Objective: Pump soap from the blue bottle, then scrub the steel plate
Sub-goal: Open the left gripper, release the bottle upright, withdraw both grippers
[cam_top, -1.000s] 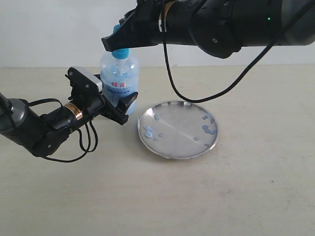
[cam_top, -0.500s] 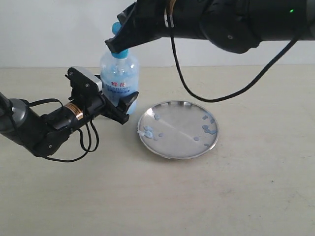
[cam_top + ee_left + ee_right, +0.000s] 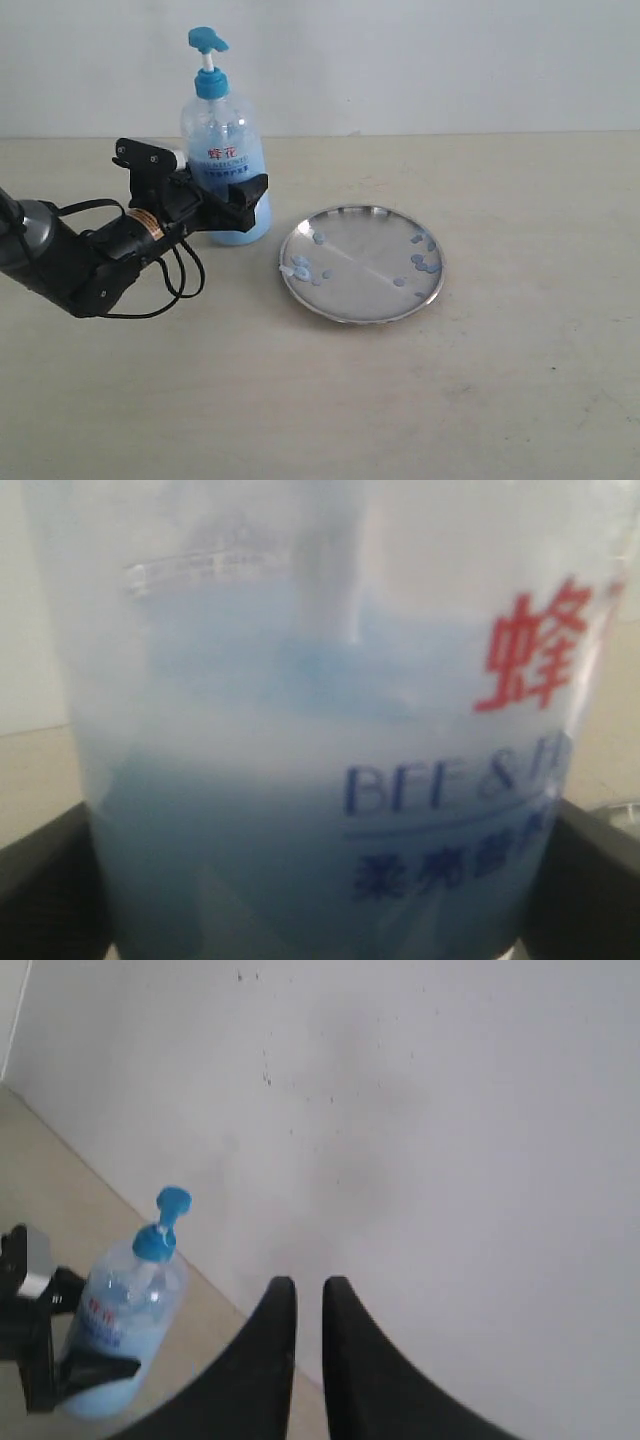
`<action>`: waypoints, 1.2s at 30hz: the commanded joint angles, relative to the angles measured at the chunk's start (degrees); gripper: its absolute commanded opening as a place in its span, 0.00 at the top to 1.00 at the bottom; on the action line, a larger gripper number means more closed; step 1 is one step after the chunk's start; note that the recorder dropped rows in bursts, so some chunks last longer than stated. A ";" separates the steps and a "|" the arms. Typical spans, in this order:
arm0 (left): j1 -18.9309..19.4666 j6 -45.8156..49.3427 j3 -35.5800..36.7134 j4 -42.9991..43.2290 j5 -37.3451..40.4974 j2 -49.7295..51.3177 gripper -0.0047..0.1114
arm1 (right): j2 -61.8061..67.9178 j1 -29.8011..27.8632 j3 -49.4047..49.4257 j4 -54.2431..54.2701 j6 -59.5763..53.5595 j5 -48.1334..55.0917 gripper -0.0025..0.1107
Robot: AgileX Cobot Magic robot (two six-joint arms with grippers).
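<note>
I count one blue bottle (image 3: 225, 170), one steel plate (image 3: 362, 290) and two grippers, only one of them in the exterior view. The bottle stands upright on the surface (image 3: 500, 390), and the plate lies flat just beside the bottle, on the right arm's side. The soap (image 3: 420, 262) dots the plate in two loose clusters, one at the rim nearest the bottle and one at the far rim; I can't count the drops exactly. The left gripper (image 3: 222, 197) has its jaws clamped on the bottle's lower body. The right gripper (image 3: 309, 1305) is well apart from the bottle, its jaws nearly together and holding nothing. Half a second ago the right arm sat on the pump head (image 3: 207, 42); now it is gone from that view, the head stands exposed, and the bottle sits slightly farther from the plate.
</note>
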 commanded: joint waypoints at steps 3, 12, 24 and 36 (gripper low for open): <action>-0.17 -5.08 0.13 1.38 5.20 0.01 0.92 | -11.47 0.02 9.83 -1.50 5.03 5.45 0.98; -0.17 -3.29 0.13 0.78 4.26 0.01 0.22 | -11.24 0.02 11.91 -1.96 6.96 10.17 0.98; -0.17 -3.23 0.27 0.69 4.30 -2.28 0.02 | -11.24 0.02 12.62 -2.70 8.68 12.33 0.98; -0.17 2.57 3.03 0.69 27.44 -21.93 0.02 | -11.24 0.02 12.62 -4.48 8.68 14.57 0.98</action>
